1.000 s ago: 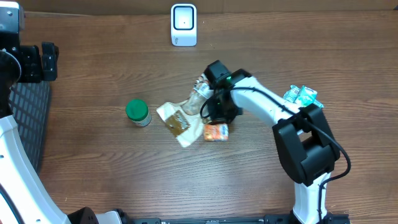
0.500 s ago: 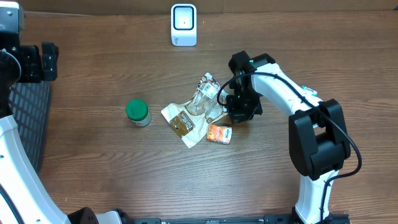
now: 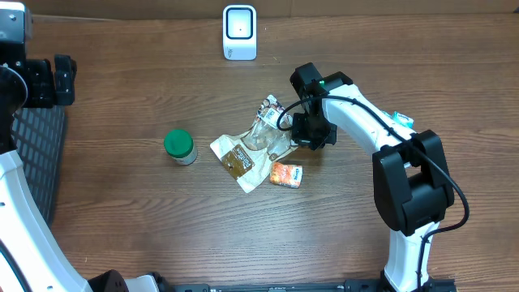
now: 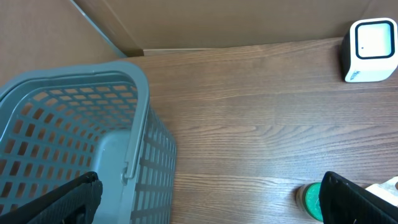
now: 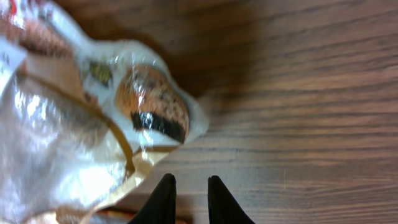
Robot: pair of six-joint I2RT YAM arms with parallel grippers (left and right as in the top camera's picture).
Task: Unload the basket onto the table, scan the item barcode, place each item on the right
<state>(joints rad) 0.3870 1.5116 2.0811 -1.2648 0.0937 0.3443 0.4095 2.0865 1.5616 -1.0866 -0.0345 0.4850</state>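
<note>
Since the earlier frame the right tool (image 3: 303,132) has swung from over the heap to its right edge, and the clear bag (image 3: 263,135) has shifted slightly rightward. That tool is almost clenched, with a thin slit between its tips, and it grasps nothing. The left tool (image 4: 208,190) is spread wide and idle. The bag lies mid-frame on the table (image 3: 122,219), well apart from the scanner (image 3: 240,32) at top centre. By my reading nothing is scanned yet: gripping, carrying and presenting the barcode all remain.
</note>
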